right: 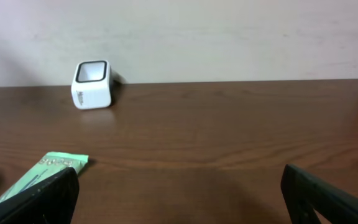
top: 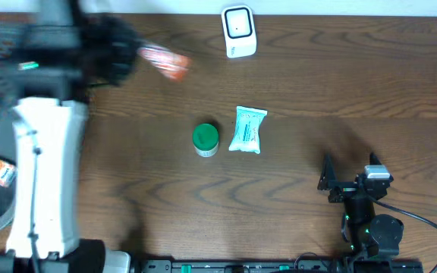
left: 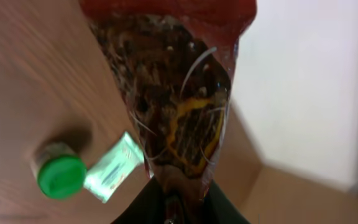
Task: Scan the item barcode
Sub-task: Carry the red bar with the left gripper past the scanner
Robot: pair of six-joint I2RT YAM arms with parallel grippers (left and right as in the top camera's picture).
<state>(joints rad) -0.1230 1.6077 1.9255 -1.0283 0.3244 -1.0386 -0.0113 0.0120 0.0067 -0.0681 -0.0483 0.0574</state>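
Plainly, left tool (left: 174,208) clamps a red snack packet (left: 179,106), print unreadable; right tool (right: 182,198) gapes empty.

1. Overhead, the light falls even and soft on the table (top: 294,91). The left gripper (top: 127,51) and the red packet (top: 165,62) in its jaws are smeared by motion blur.
2. In the left wrist view the packet just past the jaws is out of focus, with thin glare streaks on its film. The wall (left: 303,81) beyond is blown out white.
3. The right gripper (right: 179,193) shows dark, blurred fingers (right: 39,199) at both sides. The scanner (right: 92,84) far ahead of the jaws is sharp, with a small shadow at its right.
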